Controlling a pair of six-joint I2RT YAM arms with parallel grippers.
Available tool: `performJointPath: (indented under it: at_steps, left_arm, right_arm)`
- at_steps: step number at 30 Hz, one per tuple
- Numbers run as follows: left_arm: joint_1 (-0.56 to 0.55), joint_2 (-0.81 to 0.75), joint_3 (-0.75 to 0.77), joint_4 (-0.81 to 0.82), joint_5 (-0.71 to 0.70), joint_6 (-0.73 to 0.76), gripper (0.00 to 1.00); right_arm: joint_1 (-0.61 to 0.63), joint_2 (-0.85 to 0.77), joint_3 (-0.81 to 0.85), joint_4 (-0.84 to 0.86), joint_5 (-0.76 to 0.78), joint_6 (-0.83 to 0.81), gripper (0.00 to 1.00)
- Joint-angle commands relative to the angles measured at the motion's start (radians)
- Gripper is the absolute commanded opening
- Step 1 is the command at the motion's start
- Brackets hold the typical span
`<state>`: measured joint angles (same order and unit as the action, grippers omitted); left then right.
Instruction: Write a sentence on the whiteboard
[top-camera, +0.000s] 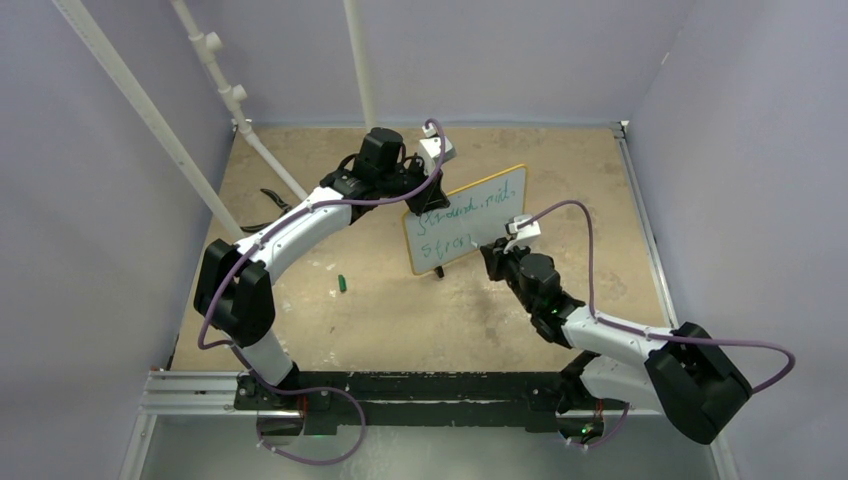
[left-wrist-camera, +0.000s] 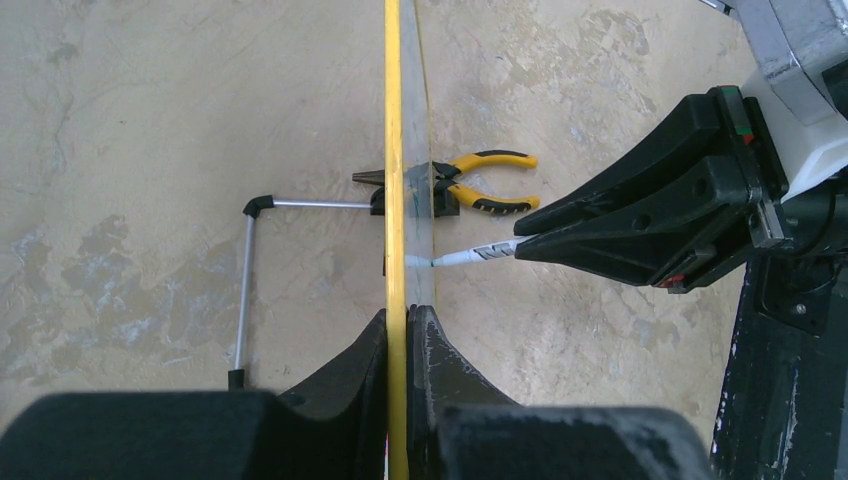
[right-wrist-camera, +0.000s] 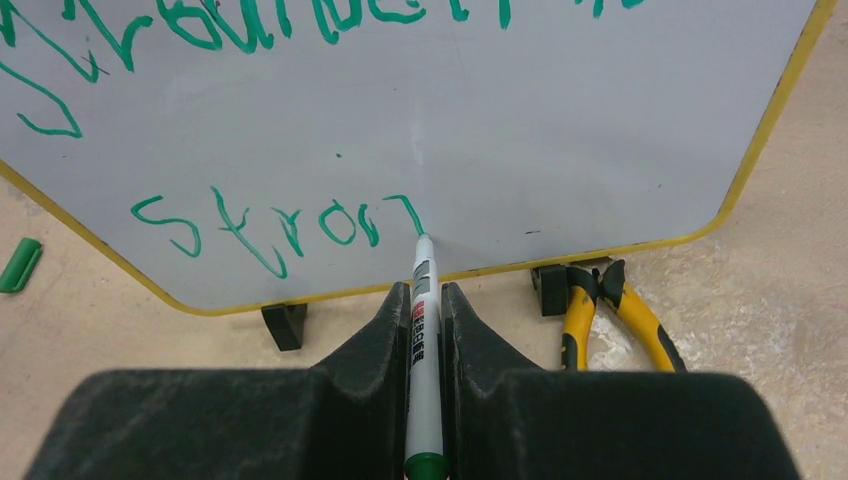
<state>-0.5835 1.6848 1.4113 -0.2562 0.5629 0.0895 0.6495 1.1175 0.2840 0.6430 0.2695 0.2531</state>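
The whiteboard (top-camera: 500, 222), white with a thin yellow frame, stands upright on black feet mid-table. The sentence (top-camera: 462, 213) is green handwriting in two lines. In the right wrist view the lower line of the sentence (right-wrist-camera: 280, 225) reads roughly "stron" on the whiteboard (right-wrist-camera: 580, 120). My right gripper (right-wrist-camera: 425, 292) is shut on a white marker (right-wrist-camera: 423, 330) with a green end, and its tip touches the board at the end of the lower line. My left gripper (left-wrist-camera: 405, 316) is shut on the whiteboard's yellow top edge (left-wrist-camera: 394, 150). From there I see the marker (left-wrist-camera: 480, 254) meeting the board face.
Yellow-handled pliers (right-wrist-camera: 600, 310) lie on the table by the board's right foot and also show in the left wrist view (left-wrist-camera: 490, 180). A green marker cap (top-camera: 341, 284) lies left of the board. White pipes (top-camera: 215, 60) rise at the back left. Grey walls enclose the table.
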Motion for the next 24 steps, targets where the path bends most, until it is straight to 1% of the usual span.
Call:
performJointPath:
  at_steps: [1, 5, 8, 12, 24]
  left_arm:
    - [-0.005, 0.000, -0.018, -0.012, 0.002, 0.036, 0.00]
    - [-0.006, -0.002, -0.020, -0.011, -0.004, 0.036, 0.00]
    - [-0.005, -0.004, -0.021, -0.009, -0.008, 0.036, 0.00]
    - [-0.006, -0.002, -0.021, -0.009, -0.004, 0.036, 0.00]
    - [-0.006, 0.004, -0.021, -0.009, 0.005, 0.036, 0.00]
  right_arm:
    - [0.001, -0.005, 0.043, 0.029, 0.025, 0.009, 0.00]
    - [0.001, -0.063, 0.019, 0.035, 0.038, 0.016, 0.00]
    - [0.001, -0.101, 0.003, 0.028, 0.084, 0.032, 0.00]
    - [0.001, -0.093, 0.005, 0.025, 0.114, 0.044, 0.00]
    - [0.001, -0.089, -0.001, 0.063, 0.128, 0.027, 0.00]
